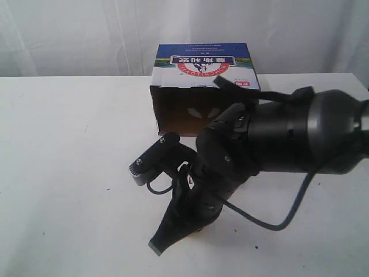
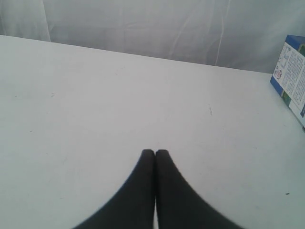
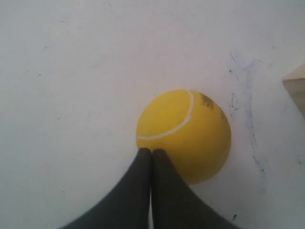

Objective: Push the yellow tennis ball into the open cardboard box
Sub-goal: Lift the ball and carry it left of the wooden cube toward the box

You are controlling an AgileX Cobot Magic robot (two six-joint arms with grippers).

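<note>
The yellow tennis ball (image 3: 186, 131) lies on the white table, its white seam and dark logo facing up. My right gripper (image 3: 151, 151) is shut with nothing held, and its fingertips rest against the ball's near side. In the exterior view the right arm covers the ball, and the right gripper (image 1: 158, 246) points down at the table's front. The open cardboard box (image 1: 202, 86) lies behind the arm, dark opening toward the arm, blue-and-white top with red lettering. My left gripper (image 2: 155, 151) is shut and empty over bare table, with the box's corner (image 2: 291, 76) far off to one side.
A corner of a pale wooden cube (image 3: 298, 90) shows beside the ball in the right wrist view. A black cable (image 1: 271, 222) loops from the right gripper back up to the arm. A white curtain hangs behind the table (image 1: 69, 150).
</note>
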